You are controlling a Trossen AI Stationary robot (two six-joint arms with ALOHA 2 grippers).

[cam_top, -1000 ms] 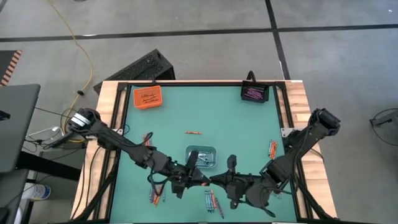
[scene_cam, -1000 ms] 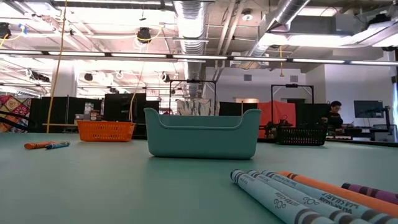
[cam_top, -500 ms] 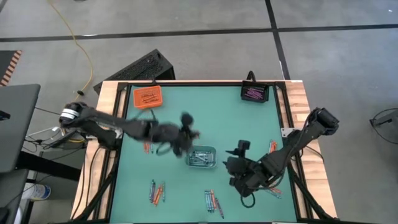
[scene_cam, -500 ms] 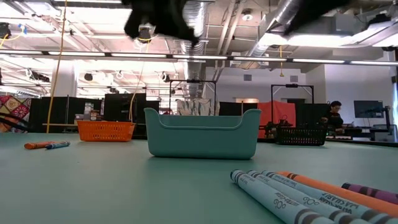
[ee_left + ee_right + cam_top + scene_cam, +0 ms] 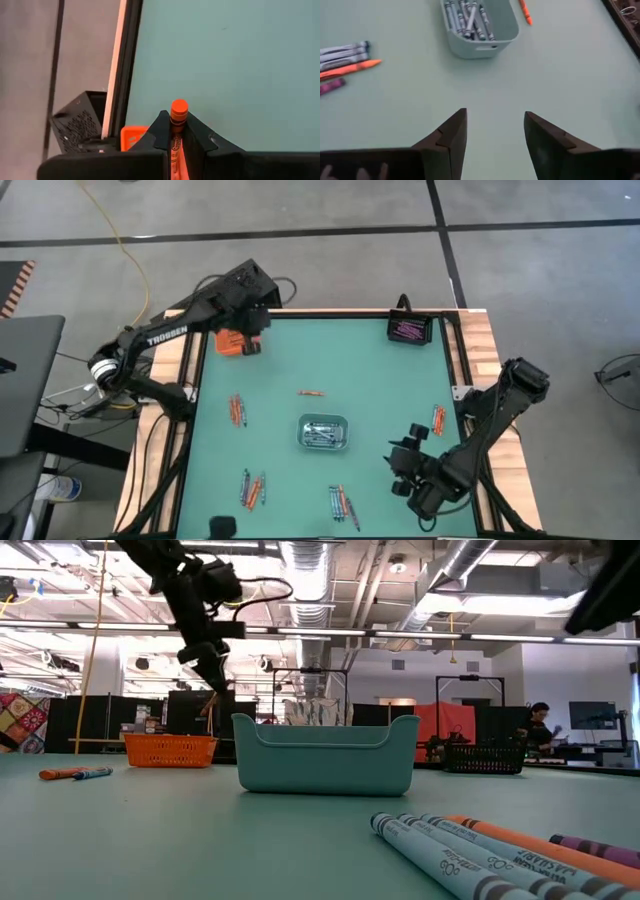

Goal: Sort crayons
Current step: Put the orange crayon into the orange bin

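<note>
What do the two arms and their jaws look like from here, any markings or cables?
Both arms are dark, jointed links. The left arm carries white TROSSEN lettering and a loose black cable near its wrist. The right arm shows no lettering. The right gripper has two flat, dark wedge-shaped jaws.

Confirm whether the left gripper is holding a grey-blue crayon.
No. In the left wrist view the left gripper is shut on an orange crayon, whose flat end sticks out between the fingers.

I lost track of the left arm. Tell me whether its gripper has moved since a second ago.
Yes. In the high view the left gripper has swung from beside the grey-blue tray to over the orange tray at the far left corner, shut on an orange crayon.
</note>
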